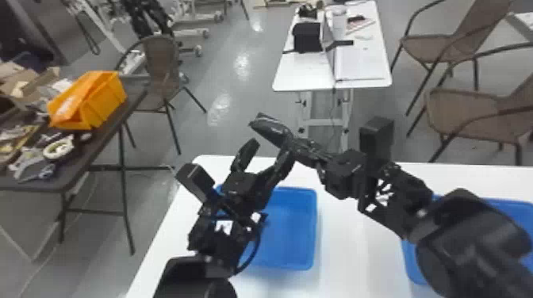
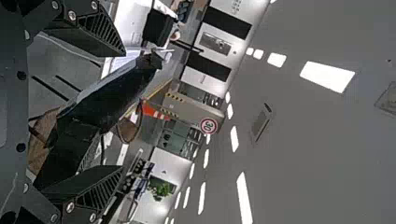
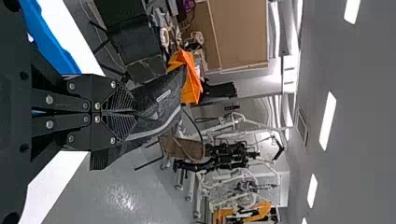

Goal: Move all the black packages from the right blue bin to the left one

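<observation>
In the head view my left gripper (image 1: 272, 148) is open above the left blue bin (image 1: 295, 237), its fingers spread just below a black package (image 1: 269, 127). My right gripper (image 1: 290, 142) is shut on that package's near end. The left wrist view has the package (image 2: 114, 95) between the spread fingers of my left gripper (image 2: 120, 111); contact cannot be told. In the right wrist view, both fingers of my right gripper (image 3: 133, 113) pinch the package (image 3: 163, 95). The right blue bin (image 1: 505, 205) is largely hidden behind my right arm.
Both bins stand on a white table (image 1: 357, 253), with a bare strip between them. Beyond it are another white table (image 1: 309, 71) and brown chairs (image 1: 468, 115). A dark side table holds an orange bin (image 1: 101, 105) at the left.
</observation>
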